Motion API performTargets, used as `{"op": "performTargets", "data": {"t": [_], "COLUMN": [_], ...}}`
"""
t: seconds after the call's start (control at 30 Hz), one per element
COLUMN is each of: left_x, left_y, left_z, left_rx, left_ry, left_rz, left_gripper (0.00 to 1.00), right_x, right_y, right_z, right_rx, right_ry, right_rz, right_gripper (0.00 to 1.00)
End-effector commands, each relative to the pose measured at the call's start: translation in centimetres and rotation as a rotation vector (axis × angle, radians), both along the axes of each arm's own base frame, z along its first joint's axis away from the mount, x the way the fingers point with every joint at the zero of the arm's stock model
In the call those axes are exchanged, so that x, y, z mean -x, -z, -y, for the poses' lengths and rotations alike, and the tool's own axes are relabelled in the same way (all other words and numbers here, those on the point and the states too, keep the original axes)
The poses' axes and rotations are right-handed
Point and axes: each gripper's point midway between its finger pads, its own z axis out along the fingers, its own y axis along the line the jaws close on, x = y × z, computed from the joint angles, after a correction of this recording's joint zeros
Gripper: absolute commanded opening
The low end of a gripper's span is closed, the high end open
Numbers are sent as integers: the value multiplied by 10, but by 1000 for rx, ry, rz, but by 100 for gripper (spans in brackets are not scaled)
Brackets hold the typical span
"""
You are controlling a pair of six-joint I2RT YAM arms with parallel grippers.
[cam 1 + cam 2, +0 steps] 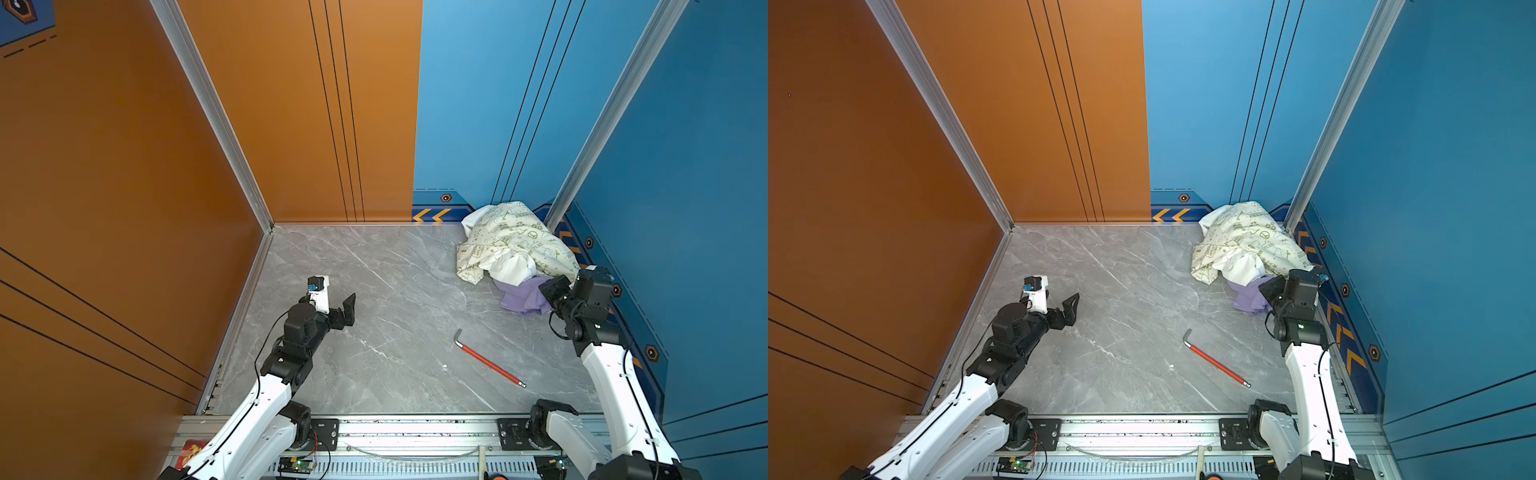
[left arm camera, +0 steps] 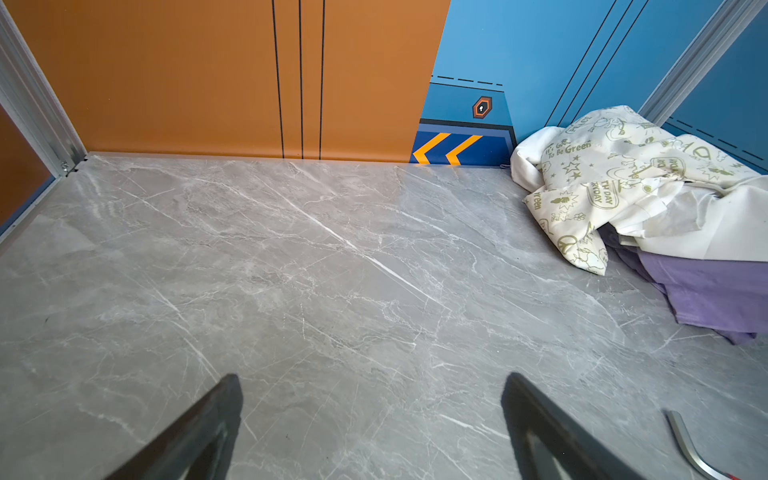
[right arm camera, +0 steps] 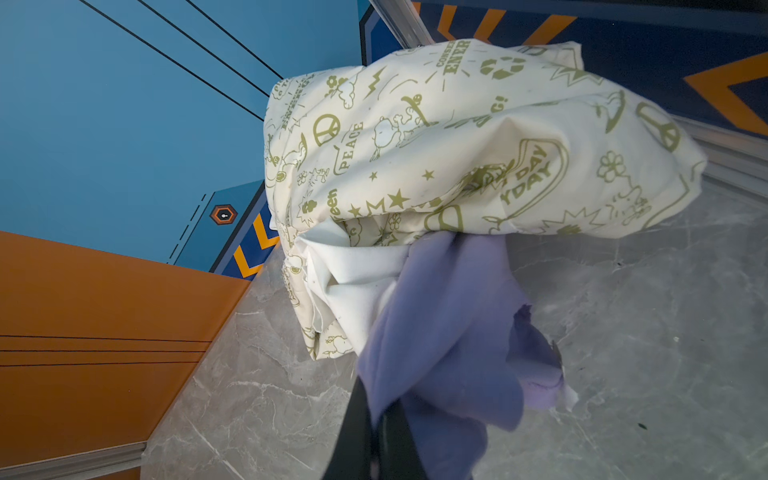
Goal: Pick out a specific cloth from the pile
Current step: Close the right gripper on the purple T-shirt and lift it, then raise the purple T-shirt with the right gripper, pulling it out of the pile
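Note:
The lilac-purple cloth (image 1: 521,298) (image 1: 1248,300) lies at the near edge of the pile (image 1: 513,239) (image 1: 1246,239) in the back right corner. Part of it is tucked under the pile's cream doodle-print and white fabric. In the right wrist view my right gripper (image 3: 380,411) is shut on a fold of the cloth (image 3: 449,332), which hangs from the pile (image 3: 457,137) down to the jaws. In both top views the right gripper (image 1: 545,293) (image 1: 1266,290) presses into the cloth's right side. My left gripper (image 1: 334,302) (image 1: 1052,301) (image 2: 372,382) is open over bare floor, far left of the pile (image 2: 615,174) and the cloth (image 2: 715,291).
A red-handled hex key (image 1: 490,365) (image 1: 1219,365) (image 2: 688,446) lies on the grey marble floor (image 1: 374,291) in front of the pile. Orange and blue walls close in the floor on the left, back and right. A metal rail (image 1: 395,428) runs along the front.

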Motion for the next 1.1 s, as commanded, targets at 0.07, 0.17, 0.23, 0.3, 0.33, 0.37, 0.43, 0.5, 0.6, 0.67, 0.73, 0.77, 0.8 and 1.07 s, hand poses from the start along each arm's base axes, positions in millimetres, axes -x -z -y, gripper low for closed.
{"op": "performTargets", "data": {"t": [0.07,0.17,0.23,0.3,0.33,0.37,0.43,0.5,0.6,0.67,0.73,0.77,0.8,1.07], "left_x": [2,2,2,2,2,2,3,3,3,3,3,3,3,3], "left_y": [-1,-1,-1,-1,-2,-2,-2,0,-1,-1,-1,-1,-1,-1], "left_z": [0,0,1,1,0,1,1,1,0,0,0,0,0,1], "left_rx": [-20,-22,-23,-25,-25,-27,-27,-30,-32,-35,-34,-34,-34,-35], "left_ry": [2,3,4,3,1,4,2,2,-1,-3,-4,-2,-1,2], "left_rz": [27,27,29,29,30,30,31,29,32,31,32,33,33,33], "left_gripper": [98,98,98,98,98,98,98,98,98,98,98,98,98,98], "right_x": [1,2,3,3,3,3,2,1,-1,-2,-3,-3,-5,-13], "right_y": [-53,-65,-72,-82,-85,-89,-97,-105,-116,-121,-127,-131,-134,-161], "right_z": [-3,-4,-4,-5,-5,-5,-5,-7,-8,-8,-7,-8,-8,-15], "right_rx": [4,3,5,8,9,11,13,14,17,21,24,25,27,32], "right_ry": [7,6,6,3,2,4,0,-7,-14,-15,-14,-16,-19,-49], "right_rz": [129,158,175,196,202,211,228,244,265,273,283,292,298,352], "right_gripper": [0,0,0,0,0,0,0,0,0,0,0,0,0,0]}}
